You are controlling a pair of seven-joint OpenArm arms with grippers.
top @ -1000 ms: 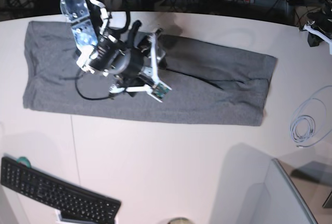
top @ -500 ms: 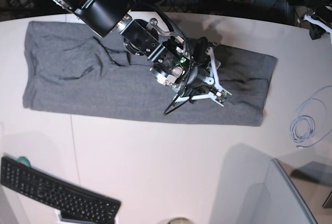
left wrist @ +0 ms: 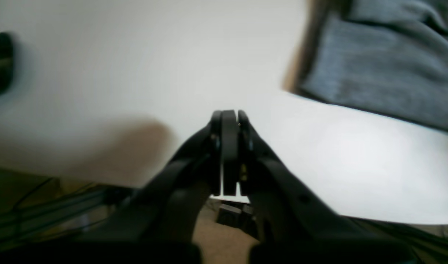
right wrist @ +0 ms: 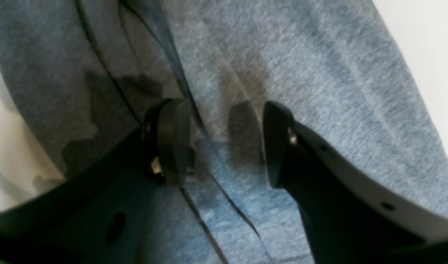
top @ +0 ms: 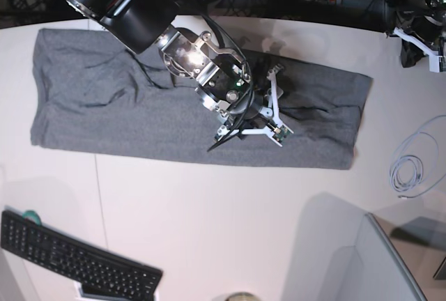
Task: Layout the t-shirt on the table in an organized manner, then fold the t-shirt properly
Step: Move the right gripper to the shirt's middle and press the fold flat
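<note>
object: heather-grey soft knit t-shirt [top: 188, 116], long folded band across far half of smooth white bench [top: 230, 224] | right end effector [right wrist: 224, 145]: jaws apart above cloth, gripping nothing | left end effector [left wrist: 229, 154]: closed, empty, far right | handling: light, limp, likely bunches; pinch an edge or corner

The base view looks straight down from high above the table [top: 209, 217]. The right wrist view sits close over the t-shirt [right wrist: 319, 73]. The left wrist view faces the table's edge, catching a shirt corner.
</note>
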